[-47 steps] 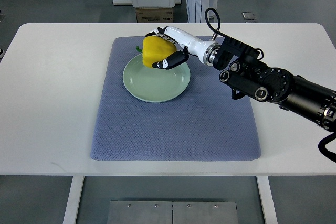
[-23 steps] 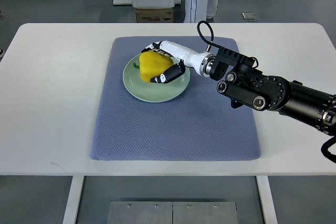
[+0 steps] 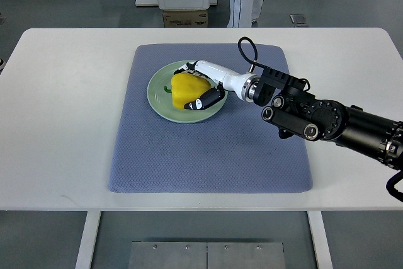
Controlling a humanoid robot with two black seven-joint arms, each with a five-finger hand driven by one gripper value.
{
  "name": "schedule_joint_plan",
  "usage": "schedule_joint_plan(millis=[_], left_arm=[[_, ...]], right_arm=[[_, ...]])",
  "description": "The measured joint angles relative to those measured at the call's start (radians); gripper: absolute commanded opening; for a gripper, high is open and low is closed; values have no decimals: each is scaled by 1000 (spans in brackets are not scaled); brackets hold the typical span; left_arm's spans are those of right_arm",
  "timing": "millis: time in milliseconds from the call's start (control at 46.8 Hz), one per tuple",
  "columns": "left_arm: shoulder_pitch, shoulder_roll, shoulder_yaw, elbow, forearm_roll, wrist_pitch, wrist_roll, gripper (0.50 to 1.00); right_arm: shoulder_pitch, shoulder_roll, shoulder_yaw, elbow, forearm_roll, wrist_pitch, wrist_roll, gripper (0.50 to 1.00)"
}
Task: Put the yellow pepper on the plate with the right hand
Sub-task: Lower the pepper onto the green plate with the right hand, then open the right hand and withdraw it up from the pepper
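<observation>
Pepper [image 3: 187, 89] first: you have brought it down and toward you over the last second, from above the far rim of the plate [image 3: 158, 101] to the plate's middle. A second ago it sat higher in the picture, overlapping the back edge; now it lies within the green rim, with its stem end pointing left. It looks to be resting on the plate, though from this steep angle you cannot be sure it is fully down and not a touch above.

Your right hand [image 3: 200, 90] is still wrapped round it, white fingers [image 3: 189, 66] over the far side and the dark thumb tip pressed against the near side, so the grip has not been let go. The arm reaches in from the right across the blue mat [image 3: 208, 149] on the white table [image 3: 63, 124]. Your left arm does not show at all.

So the carrying looks finished and the release is what is left. Loosen the fingers gently, because a pepper is rounded and may roll toward the rim when the hand pulls away.
</observation>
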Motion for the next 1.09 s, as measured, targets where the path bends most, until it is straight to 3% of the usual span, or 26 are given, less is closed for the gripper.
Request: schedule_joint_plan(millis=[150,257,727,1090], left_arm=[[0,0,0,0,0,0,0,1000],[0,0,0,0,0,0,0,1000],[0,0,0,0,0,0,0,1000],[0,0,0,0,0,0,0,1000]], right_arm=[[-1,0,2,0,25,0,2,970],[-1,0,3,-1,43,0,3,995],[5,0,47,-1,57,2,2,998],[-43,-49,281,-4,144,3,-4,995]])
